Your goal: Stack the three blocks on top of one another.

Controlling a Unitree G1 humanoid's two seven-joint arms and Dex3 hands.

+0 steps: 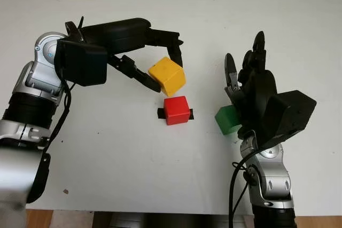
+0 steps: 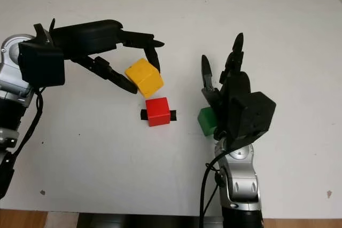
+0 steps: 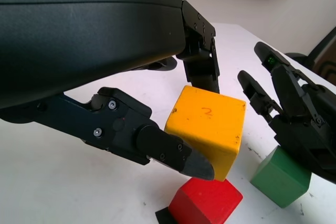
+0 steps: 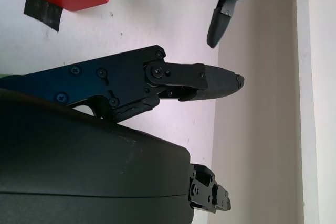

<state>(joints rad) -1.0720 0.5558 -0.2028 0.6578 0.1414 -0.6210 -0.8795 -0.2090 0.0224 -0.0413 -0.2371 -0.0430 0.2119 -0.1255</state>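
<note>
My left hand (image 1: 164,68) is shut on the yellow block (image 1: 170,77), with one finger on its far side and another on its near-left side. The block hangs tilted in the air, just behind and a little left of the red block (image 1: 176,110). In the left wrist view the yellow block (image 3: 210,129) hovers right above the red block (image 3: 207,203). The red block sits on the table on a strip of black tape (image 1: 160,113). The green block (image 1: 226,120) lies to its right, partly hidden under my open right hand (image 1: 245,70).
The white table (image 1: 133,158) reaches its front edge near the bottom of the head views. A small dark speck (image 1: 65,191) marks the near-left of the tabletop.
</note>
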